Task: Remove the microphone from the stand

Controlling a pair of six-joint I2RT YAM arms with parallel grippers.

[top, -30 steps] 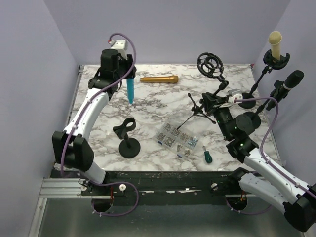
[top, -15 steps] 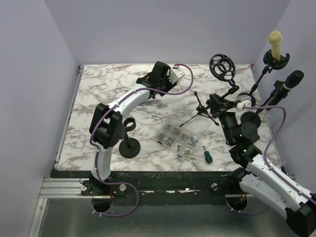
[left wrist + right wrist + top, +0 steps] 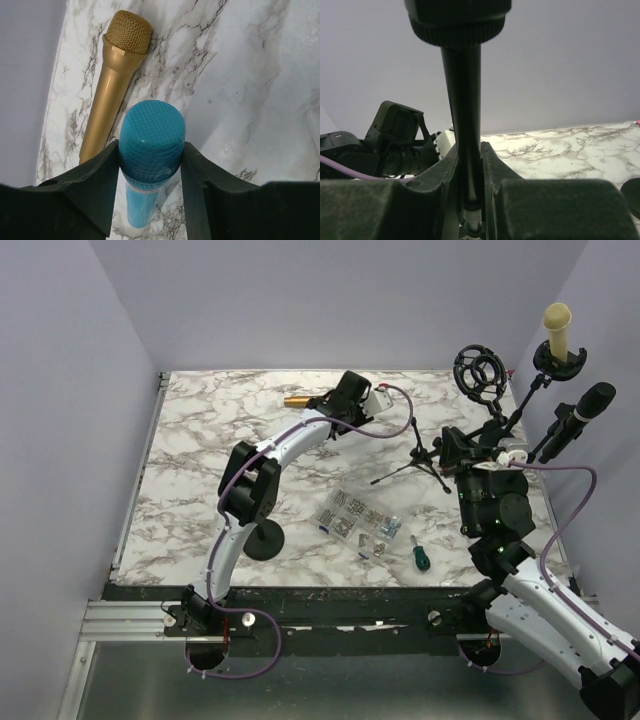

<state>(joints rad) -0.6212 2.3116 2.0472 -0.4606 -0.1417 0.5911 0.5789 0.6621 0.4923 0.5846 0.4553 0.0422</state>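
Observation:
My left gripper [image 3: 150, 152] is shut on the mesh head of a blue microphone [image 3: 151, 140], which hangs handle-down just over the marble. A gold microphone [image 3: 116, 75] lies right beside it. In the top view the left gripper [image 3: 352, 403] is at the far middle, with the gold microphone's [image 3: 297, 400] end showing to its left. The blue one is hidden there. The black round-base stand [image 3: 263, 540] is at the near middle, its clip hidden behind my left arm. My right gripper [image 3: 468, 150] is shut on a tripod stand's black pole [image 3: 462, 100].
The tripod stand with a ring shock mount [image 3: 478, 370] leans at the right, its legs [image 3: 415, 462] off to the left. A clear box of screws [image 3: 358, 520] and a green screwdriver [image 3: 420, 557] lie near the front. A cream microphone [image 3: 557, 328] and a black microphone [image 3: 590, 403] stand beyond the right edge.
My left arm swung from the far left to the far middle with the blue microphone, ending beside the gold one. My right arm carried the tripod stand rightward.

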